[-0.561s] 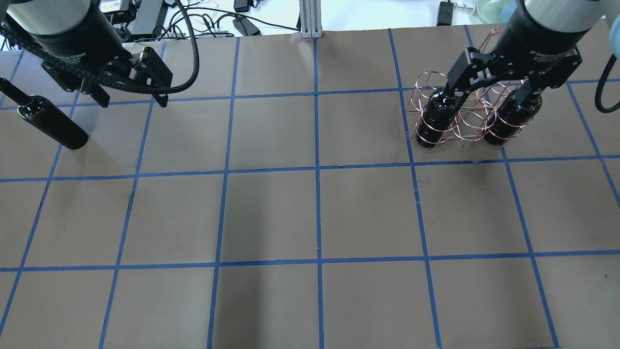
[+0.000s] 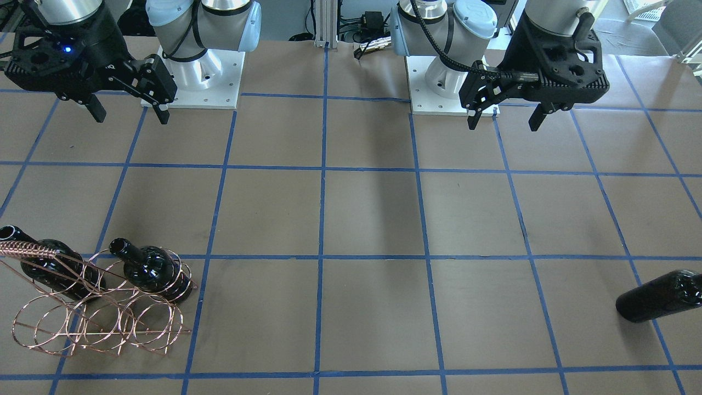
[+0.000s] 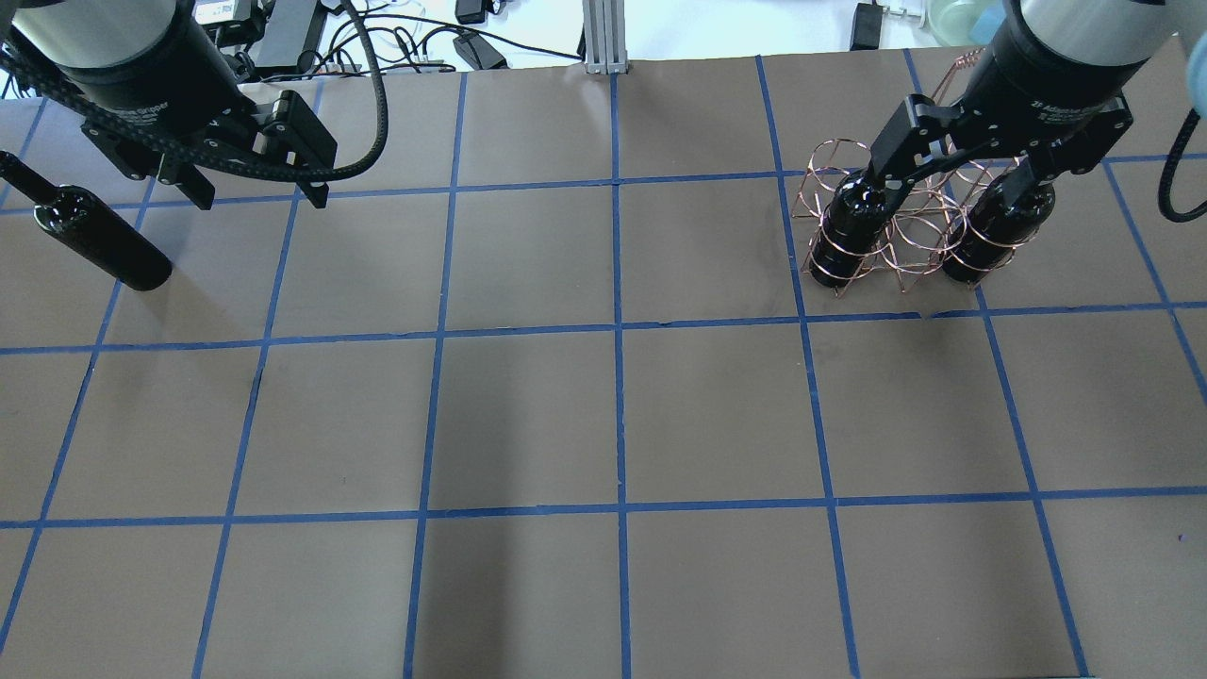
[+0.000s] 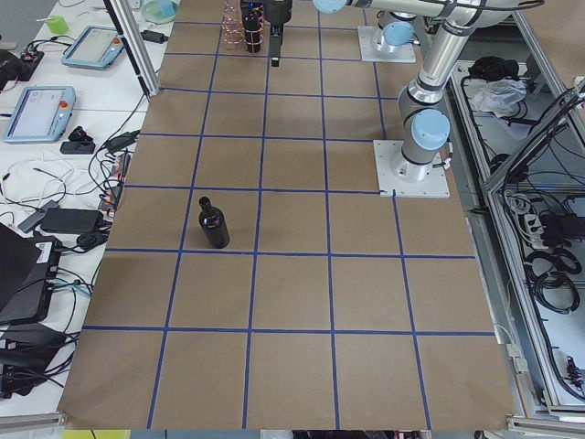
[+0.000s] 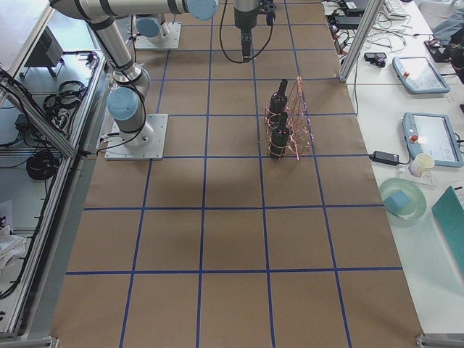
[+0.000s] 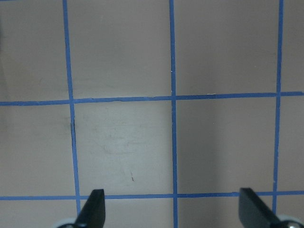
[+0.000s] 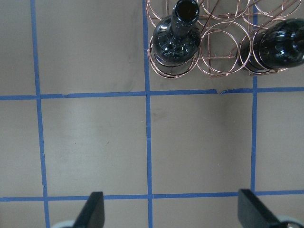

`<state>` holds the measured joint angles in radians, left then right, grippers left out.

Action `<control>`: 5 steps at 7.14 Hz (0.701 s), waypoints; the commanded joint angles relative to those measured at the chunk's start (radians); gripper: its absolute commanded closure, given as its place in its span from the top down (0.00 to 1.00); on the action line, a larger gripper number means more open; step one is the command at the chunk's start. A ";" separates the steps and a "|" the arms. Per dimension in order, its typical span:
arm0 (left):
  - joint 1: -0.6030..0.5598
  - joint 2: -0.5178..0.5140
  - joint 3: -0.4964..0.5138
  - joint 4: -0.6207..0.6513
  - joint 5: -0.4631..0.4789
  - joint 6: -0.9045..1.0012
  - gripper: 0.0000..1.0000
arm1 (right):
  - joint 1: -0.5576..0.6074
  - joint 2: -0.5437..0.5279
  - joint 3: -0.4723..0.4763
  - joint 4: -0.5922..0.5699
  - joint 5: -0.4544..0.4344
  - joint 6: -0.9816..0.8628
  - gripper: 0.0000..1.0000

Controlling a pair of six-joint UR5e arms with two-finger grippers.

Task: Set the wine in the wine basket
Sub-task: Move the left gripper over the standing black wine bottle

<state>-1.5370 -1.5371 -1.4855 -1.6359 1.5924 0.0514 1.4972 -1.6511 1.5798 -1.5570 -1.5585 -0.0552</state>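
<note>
The loose wine bottle [image 3: 94, 233] is glossy black and stands upright on the table's far left, seen also in the front view [image 2: 658, 296] and the left side view [image 4: 214, 226]. My left gripper [image 3: 259, 195] hangs open and empty, high and to the right of it; its wrist view shows only the table. The copper wire wine basket [image 3: 910, 240] stands at the far right and holds two more black bottles [image 3: 842, 231] [image 3: 988, 236]. My right gripper [image 3: 948, 189] is open and empty high above the basket, which shows at the top of its wrist view [image 7: 218, 59].
Brown table paper carries a blue tape grid [image 3: 618, 330]. Cables and a metal post [image 3: 603, 38] lie beyond the far edge. The two arm bases [image 2: 192, 71] [image 2: 449, 77] stand at the robot's side. The basket's middle hoops [image 2: 93, 323] hold nothing.
Both arms have shifted only very slightly. The bottles and the basket have not moved, and both grippers stay open.
</note>
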 commanded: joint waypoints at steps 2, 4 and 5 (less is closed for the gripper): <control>0.000 0.000 -0.001 0.007 -0.009 0.001 1.00 | 0.000 -0.001 0.000 0.000 0.000 0.000 1.00; 0.014 -0.005 -0.001 0.008 -0.006 0.007 1.00 | 0.000 0.001 0.000 0.000 0.000 0.000 1.00; 0.014 -0.005 -0.001 0.008 -0.006 0.005 1.00 | 0.000 0.001 0.000 0.000 0.000 -0.001 1.00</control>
<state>-1.5269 -1.5404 -1.4863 -1.6283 1.5864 0.0562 1.4972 -1.6508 1.5800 -1.5570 -1.5585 -0.0556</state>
